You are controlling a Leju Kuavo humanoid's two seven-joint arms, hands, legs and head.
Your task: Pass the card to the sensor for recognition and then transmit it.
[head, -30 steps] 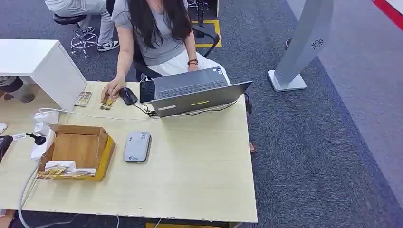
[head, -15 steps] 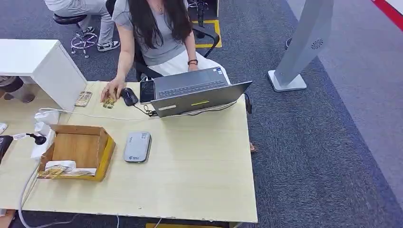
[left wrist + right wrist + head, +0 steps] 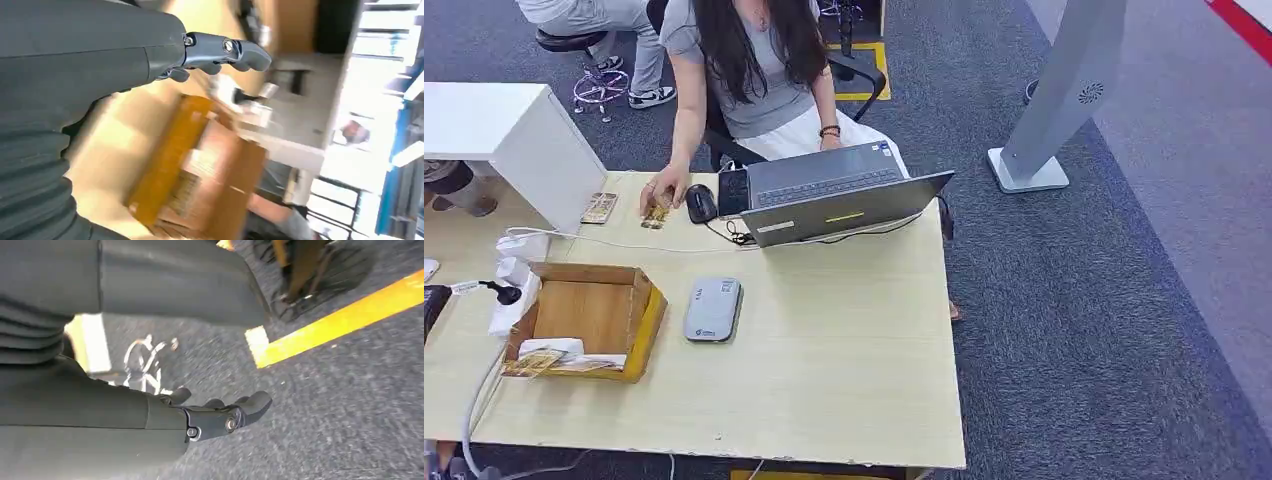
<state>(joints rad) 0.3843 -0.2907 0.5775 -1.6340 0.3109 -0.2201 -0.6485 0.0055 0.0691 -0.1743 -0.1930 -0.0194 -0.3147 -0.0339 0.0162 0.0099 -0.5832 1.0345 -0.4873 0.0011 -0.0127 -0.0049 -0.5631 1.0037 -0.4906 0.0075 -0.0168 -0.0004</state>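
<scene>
I judge the pick-up step not begun. My left hand (image 3: 220, 52), fingers loosely apart, holds nothing at the table's near edge, in front and left of the box; cards (image 3: 534, 362) lie inside. Right hand (image 3: 220, 415) hangs empty, fingers apart. Next: reach for one card, then carry it to the sensor (image 3: 713, 309) beside the box.

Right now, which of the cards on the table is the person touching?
The card beside the mouse, under the person's hand. The other cards lie in the cardboard box and by the white cabinet, untouched.

The pale wooden desk (image 3: 844, 370) carries an open cardboard box (image 3: 589, 318), a grey card sensor (image 3: 713, 309), a grey open laptop (image 3: 834, 200) and a black mouse (image 3: 701, 203).
</scene>
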